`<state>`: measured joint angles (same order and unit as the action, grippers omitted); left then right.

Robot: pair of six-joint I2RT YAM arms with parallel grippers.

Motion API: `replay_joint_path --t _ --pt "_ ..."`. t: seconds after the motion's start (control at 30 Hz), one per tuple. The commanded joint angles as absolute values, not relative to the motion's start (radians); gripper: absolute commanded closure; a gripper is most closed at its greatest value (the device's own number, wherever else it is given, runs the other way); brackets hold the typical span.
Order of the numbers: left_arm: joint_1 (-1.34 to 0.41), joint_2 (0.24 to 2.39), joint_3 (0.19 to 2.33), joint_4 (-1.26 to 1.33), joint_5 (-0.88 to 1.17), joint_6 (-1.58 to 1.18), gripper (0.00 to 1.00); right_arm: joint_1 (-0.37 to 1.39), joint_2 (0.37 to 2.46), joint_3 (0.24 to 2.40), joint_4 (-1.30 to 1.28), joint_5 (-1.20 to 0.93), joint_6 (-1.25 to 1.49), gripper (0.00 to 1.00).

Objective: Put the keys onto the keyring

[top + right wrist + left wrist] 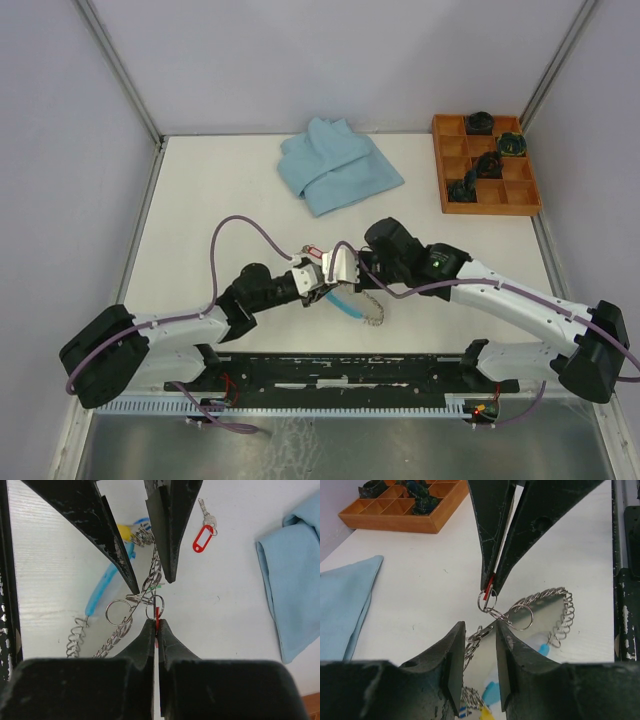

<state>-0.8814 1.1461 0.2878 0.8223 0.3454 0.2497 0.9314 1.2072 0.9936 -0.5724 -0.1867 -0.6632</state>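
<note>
Right tool (156, 624) clenched on a red key tag (490, 583), whose split ring meets the keyring (563, 611) hanging above the desk (430, 590). Left tool (481, 630) released, jaws straddling the keyring's coil. Second red-tagged key (204, 532) lies loose nearby.

Stock on the bench (200, 200):
- keyring (102, 587), coiled loop with one light-blue segment: 1
- small split rings (118, 612) on the loop: 3 counted
- key with red tag (204, 530): 1
- red tag sliver (157, 614): 1
- green tag sliver (158, 586): 1
- folded blue cloth (338, 165): 1
- wooden tray (436, 165): 1, with 4 dark items (479, 122)
- grippers: 2, left gripper (480, 630) and right gripper (156, 625)
</note>
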Motion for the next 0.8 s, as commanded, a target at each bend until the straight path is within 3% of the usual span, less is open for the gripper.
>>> replay_joint_path --t 0.0,0.47,0.77 --pt "-0.885 1.152 0.344 0.815 0.354 0.176 0.61 0.942 1.198 1.006 -0.516 -0.179 -0.67 0.99" --pt "-0.886 0.975 0.411 0.532 0.155 -0.311 0.5 0.96 1.227 1.005 -0.481 -0.079 -0.644 0.99" --pt "-0.886 1.084 0.526 0.451 0.151 -0.57 0.57 0.967 1.249 1.029 -0.483 -0.027 -0.59 0.99"
